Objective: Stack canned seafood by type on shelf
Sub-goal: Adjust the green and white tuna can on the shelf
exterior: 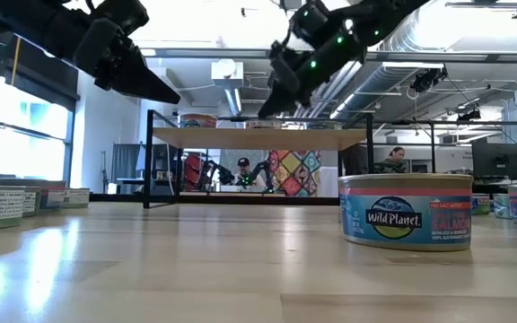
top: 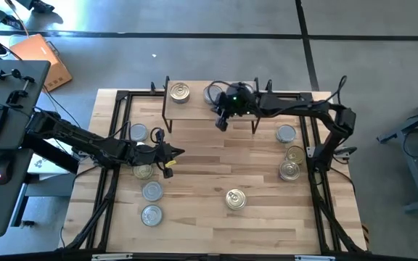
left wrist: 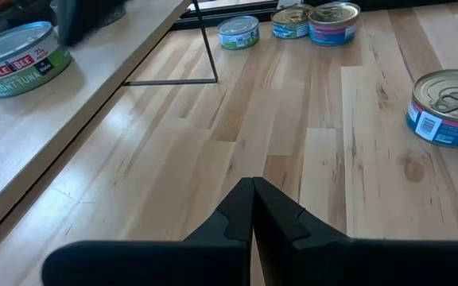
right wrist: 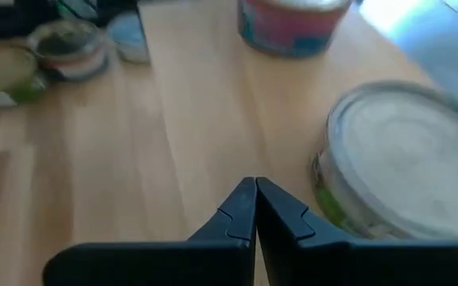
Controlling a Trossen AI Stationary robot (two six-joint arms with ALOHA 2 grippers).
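Left gripper (top: 175,153) jaws fully closed, nothing between them; it hovered above bare desk (top: 209,170) at about 9 o'clock from the desk's centre, tips aimed toward 3 o'clock. In the left wrist view the left gripper (left wrist: 252,184) fingers met in a seam over the planks.

Right gripper (top: 221,124) jaws also pressed together, holding nothing. It hung at the front edge of the shelf (top: 210,96), at 12 o'clock on the desk. In the right wrist view the right gripper (right wrist: 255,184) sat over light wood, a silver-lidded tin (right wrist: 404,163) just beside its tips, not touching as far as visible.

Tins: one gold-lidded tin (top: 180,92) on the shelf top toward its 9 o'clock end; another tin (top: 213,93) on the shelf, partly hidden behind the right arm. On the desk, 9 o'clock side: a silver tin (top: 138,133), a tin under the left arm (top: 144,171), and two more (top: 152,191) (top: 151,214) toward 7 o'clock. Three o'clock side: a tin (top: 286,133), then two gold-topped ones (top: 294,154) (top: 289,170) touching. A lone gold-lidded tin (top: 235,199) at 6 o'clock, labelled Wild Planet in the low view (exterior: 406,212).
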